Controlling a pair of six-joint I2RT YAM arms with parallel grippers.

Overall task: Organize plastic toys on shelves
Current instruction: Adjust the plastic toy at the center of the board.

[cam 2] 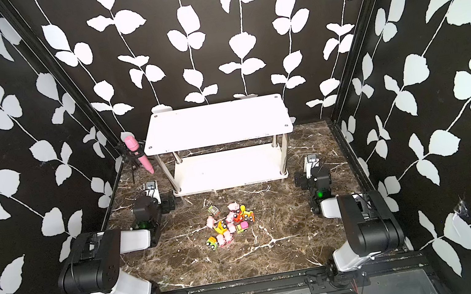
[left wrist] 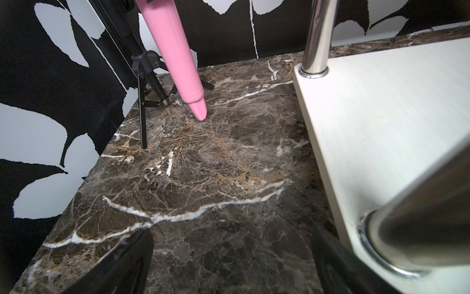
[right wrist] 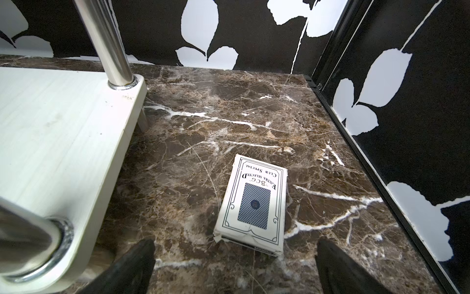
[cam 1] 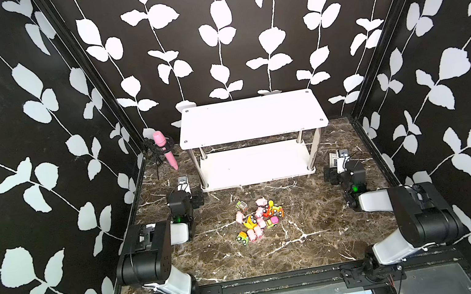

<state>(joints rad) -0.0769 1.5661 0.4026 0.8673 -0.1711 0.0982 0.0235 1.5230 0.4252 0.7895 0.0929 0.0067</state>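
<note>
The shelves [cam 1: 251,117] are laid lengthwise left-right; the card box [right wrist: 254,203] is marked "Extra Selected Club Special"; left gripper [left wrist: 231,234] and right gripper [right wrist: 235,244] are spread, empty.

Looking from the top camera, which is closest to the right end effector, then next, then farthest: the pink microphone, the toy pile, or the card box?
From the right end effector, in a top view:
1. card box: right beside it, off the rack's right end.
2. toy pile: mid-table, in front of the rack.
3. microphone: far back-left corner.
</note>
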